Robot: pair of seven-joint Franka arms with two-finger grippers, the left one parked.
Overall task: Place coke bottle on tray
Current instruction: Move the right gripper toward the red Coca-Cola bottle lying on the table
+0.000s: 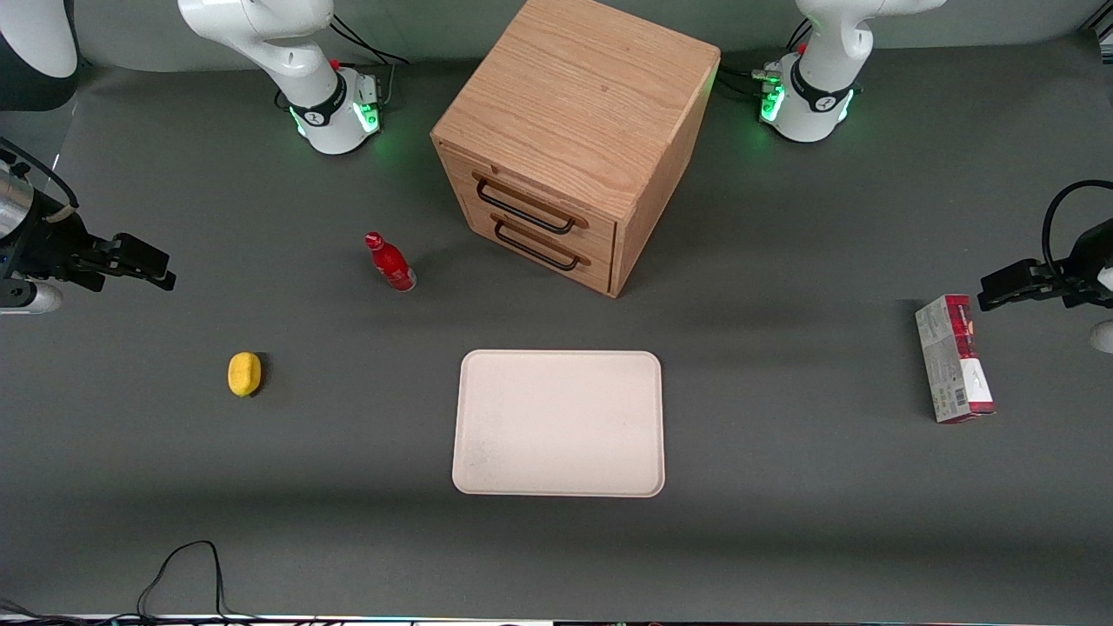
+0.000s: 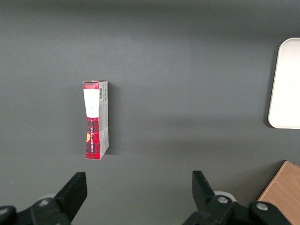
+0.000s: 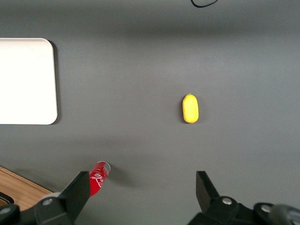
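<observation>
The gripper [image 1: 161,274] hangs spread and empty at the working arm's end of the table. The bottle [image 1: 390,263] stands upright, farther from the front camera than the tray [image 1: 474,474], cap pointing up

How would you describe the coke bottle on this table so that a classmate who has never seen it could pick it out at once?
Start at the wooden drawer cabinet; the coke bottle stands on the dark table beside its drawer fronts, toward the working arm's end, farther from the camera than the cream tray. The open gripper hangs apart from it. Unlike the yellow lump, it is all red, with a cap and narrow neck.
</observation>
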